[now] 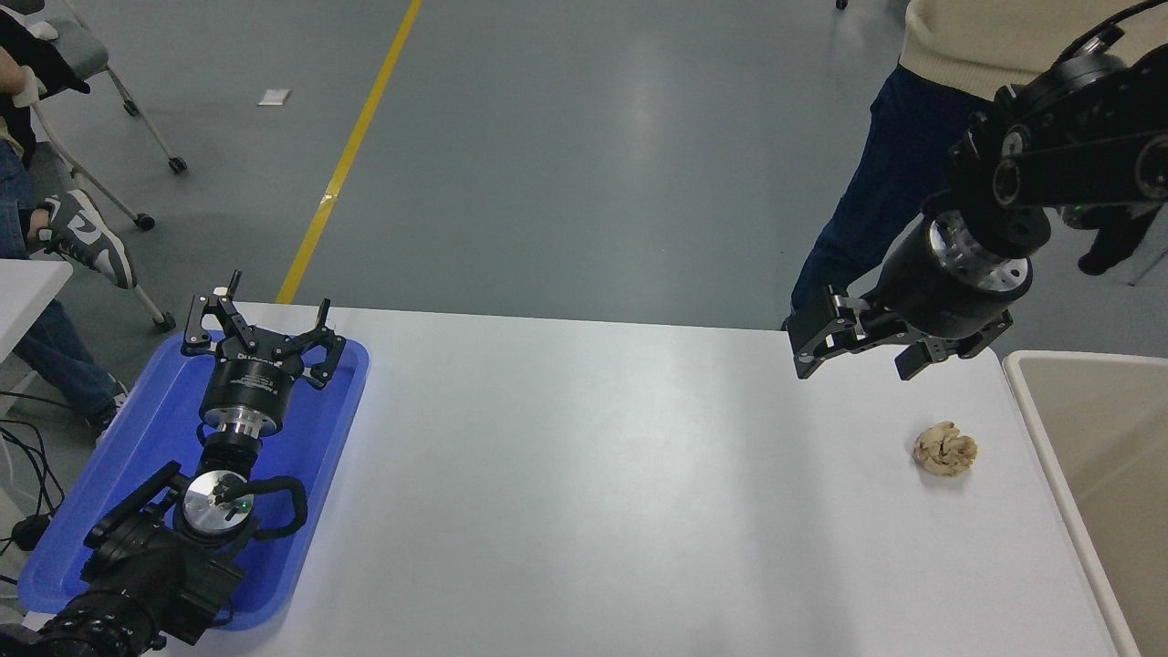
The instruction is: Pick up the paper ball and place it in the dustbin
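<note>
The paper ball (945, 448), a crumpled tan wad, lies on the white table (584, 474) near its right side. The dustbin (1086, 456), a beige bin with a pale rim, stands just right of the table and is cut off by the picture's edge. My right gripper (853, 351) is open and empty, hanging above the table's far right edge, up and to the left of the ball. My left gripper (265, 315) is open and parked over the blue tray at the left.
A shallow blue tray (100, 493) lies at the table's left edge under the left arm. A person in dark trousers (876, 192) stands at the far right side, behind my right arm. Chairs and another person's legs are at the far left.
</note>
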